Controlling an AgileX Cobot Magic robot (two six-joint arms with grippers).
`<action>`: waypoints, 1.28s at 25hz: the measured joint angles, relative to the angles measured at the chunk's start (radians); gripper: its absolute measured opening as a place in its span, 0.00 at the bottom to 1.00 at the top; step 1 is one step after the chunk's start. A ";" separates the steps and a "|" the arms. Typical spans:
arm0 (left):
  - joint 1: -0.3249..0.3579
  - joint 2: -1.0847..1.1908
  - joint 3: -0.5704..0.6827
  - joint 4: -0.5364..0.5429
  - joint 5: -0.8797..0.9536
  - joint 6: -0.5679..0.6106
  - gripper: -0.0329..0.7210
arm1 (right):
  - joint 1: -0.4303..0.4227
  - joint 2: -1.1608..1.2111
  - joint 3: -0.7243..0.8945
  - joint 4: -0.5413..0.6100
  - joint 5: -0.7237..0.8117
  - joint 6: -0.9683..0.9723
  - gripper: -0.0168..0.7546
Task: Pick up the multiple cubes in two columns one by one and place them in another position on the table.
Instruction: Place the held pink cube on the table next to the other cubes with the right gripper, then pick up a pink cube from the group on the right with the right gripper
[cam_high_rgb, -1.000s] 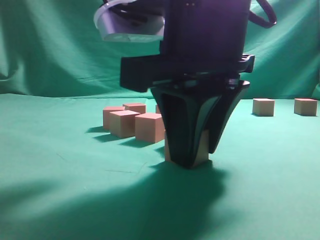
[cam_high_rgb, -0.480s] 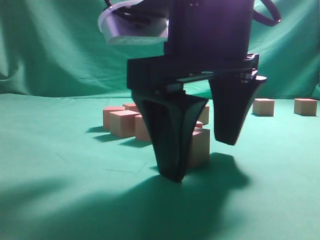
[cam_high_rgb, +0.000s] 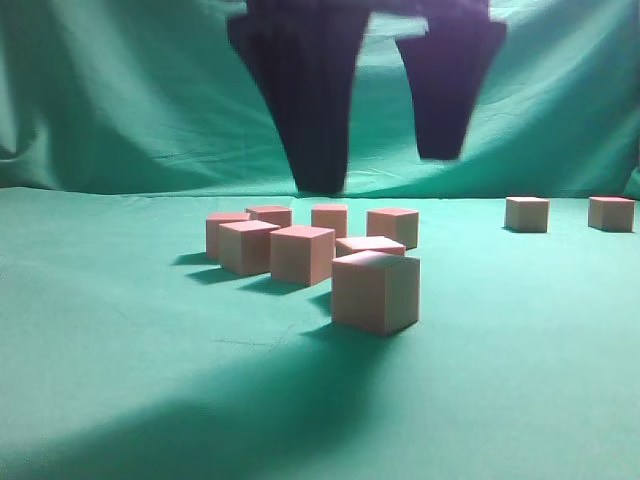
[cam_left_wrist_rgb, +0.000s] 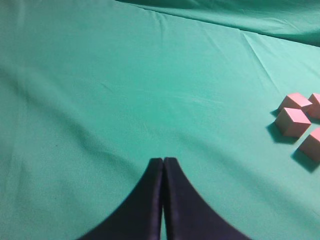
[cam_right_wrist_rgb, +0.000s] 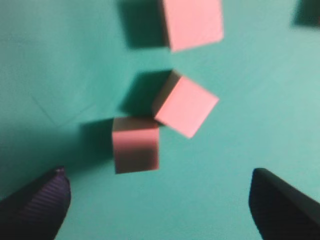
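Note:
Several pink-topped cubes stand on the green table (cam_high_rgb: 120, 330). The nearest cube (cam_high_rgb: 375, 291) sits alone in front of a cluster of several cubes (cam_high_rgb: 300, 252). Two more cubes (cam_high_rgb: 527, 214) (cam_high_rgb: 611, 213) stand at the far right. My right gripper (cam_high_rgb: 385, 165) hangs open and empty well above the nearest cube. In the right wrist view the fingers (cam_right_wrist_rgb: 160, 200) are spread wide over that cube (cam_right_wrist_rgb: 135, 145), with two other cubes (cam_right_wrist_rgb: 185, 106) (cam_right_wrist_rgb: 192, 22) beyond. My left gripper (cam_left_wrist_rgb: 163, 162) is shut and empty over bare cloth, with cubes (cam_left_wrist_rgb: 292, 121) at its right edge.
A wrinkled green backdrop cloth (cam_high_rgb: 110, 100) hangs behind the table. Bare green cloth lies at the front and left of the exterior view.
My right gripper opened, let go of the nearest cube on the table and rose straight up. The cube stays where it was set.

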 joint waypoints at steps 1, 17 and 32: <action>0.000 0.000 0.000 0.000 0.000 0.000 0.04 | 0.000 0.000 -0.032 -0.012 0.023 -0.005 0.89; 0.000 0.000 0.000 0.000 0.000 0.000 0.04 | -0.343 -0.028 -0.329 -0.180 0.066 -0.009 0.74; 0.000 0.000 0.000 0.000 0.000 0.000 0.04 | -0.723 0.175 -0.372 0.158 -0.166 0.038 0.74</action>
